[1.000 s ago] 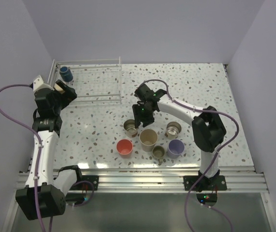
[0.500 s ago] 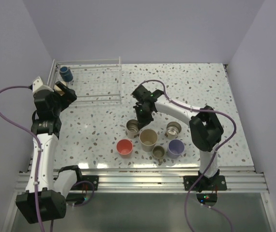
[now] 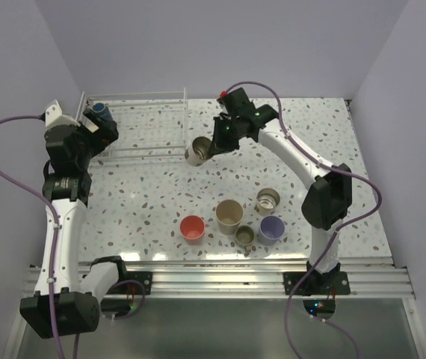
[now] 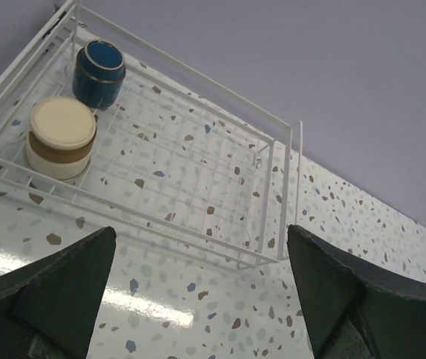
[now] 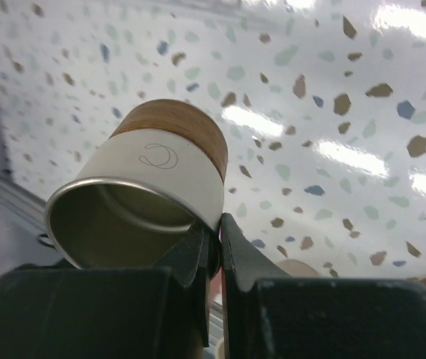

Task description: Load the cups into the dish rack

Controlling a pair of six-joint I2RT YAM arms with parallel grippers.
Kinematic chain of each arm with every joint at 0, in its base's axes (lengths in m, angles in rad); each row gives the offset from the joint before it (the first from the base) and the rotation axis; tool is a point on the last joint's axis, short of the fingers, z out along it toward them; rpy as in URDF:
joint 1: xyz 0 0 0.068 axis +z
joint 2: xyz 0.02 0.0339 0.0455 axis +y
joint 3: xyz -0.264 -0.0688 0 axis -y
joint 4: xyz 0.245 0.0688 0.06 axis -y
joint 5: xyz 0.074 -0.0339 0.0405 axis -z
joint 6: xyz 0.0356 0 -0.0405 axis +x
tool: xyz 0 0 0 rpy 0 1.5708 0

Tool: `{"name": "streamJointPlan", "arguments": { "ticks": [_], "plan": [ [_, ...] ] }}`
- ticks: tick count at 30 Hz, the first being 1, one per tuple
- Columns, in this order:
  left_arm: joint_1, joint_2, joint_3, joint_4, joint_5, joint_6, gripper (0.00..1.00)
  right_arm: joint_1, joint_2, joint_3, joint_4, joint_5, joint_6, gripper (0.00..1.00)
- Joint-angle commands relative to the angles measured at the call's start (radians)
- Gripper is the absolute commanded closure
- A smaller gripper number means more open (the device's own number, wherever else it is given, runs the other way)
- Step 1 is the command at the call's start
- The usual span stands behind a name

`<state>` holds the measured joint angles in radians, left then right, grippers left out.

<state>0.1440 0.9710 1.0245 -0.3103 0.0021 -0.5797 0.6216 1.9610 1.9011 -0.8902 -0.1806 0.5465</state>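
My right gripper (image 3: 207, 148) is shut on the rim of a white cup with a brown base and metal inside (image 3: 196, 152). It holds the cup tilted in the air just off the right end of the white wire dish rack (image 3: 146, 96). In the right wrist view the fingers (image 5: 232, 247) pinch the cup's wall (image 5: 157, 161). My left gripper (image 3: 97, 129) is open and empty at the rack's left end. The left wrist view shows the rack (image 4: 273, 149) holding a dark blue cup (image 4: 98, 72) and an upturned beige and brown cup (image 4: 60, 137).
Several cups stand near the front of the table: red (image 3: 192, 227), beige (image 3: 229, 215), olive (image 3: 244, 235), lavender (image 3: 271, 227) and grey-metallic (image 3: 267, 200). The dark blue cup (image 3: 99, 112) sits in the rack's far left corner. Walls close in at the back and on both sides.
My right gripper closed on the white and brown cup among the group, lifted it and carried it back and left to the rack's right end. My left arm shifted slightly back along the rack.
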Motion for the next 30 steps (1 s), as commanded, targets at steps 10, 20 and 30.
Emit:
{"name": "streamJointPlan", "arguments": {
  "ticks": [10, 20, 30],
  "plan": [
    [0.002, 0.209, 0.126, 0.457, 0.611, -0.225, 0.0, -0.079, -0.145, 0.064, 0.72, -0.463, 0.522, 1.0],
    [-0.003, 0.399, 0.052, 1.426, 0.805, -0.814, 0.0, -0.091, -0.028, 0.07, 1.37, -0.471, 1.04, 1.0],
    [-0.09, 0.587, 0.169, 1.688, 0.802, -0.993, 0.0, -0.083, 0.062, 0.11, 1.499, -0.43, 1.156, 1.0]
  ]
}}
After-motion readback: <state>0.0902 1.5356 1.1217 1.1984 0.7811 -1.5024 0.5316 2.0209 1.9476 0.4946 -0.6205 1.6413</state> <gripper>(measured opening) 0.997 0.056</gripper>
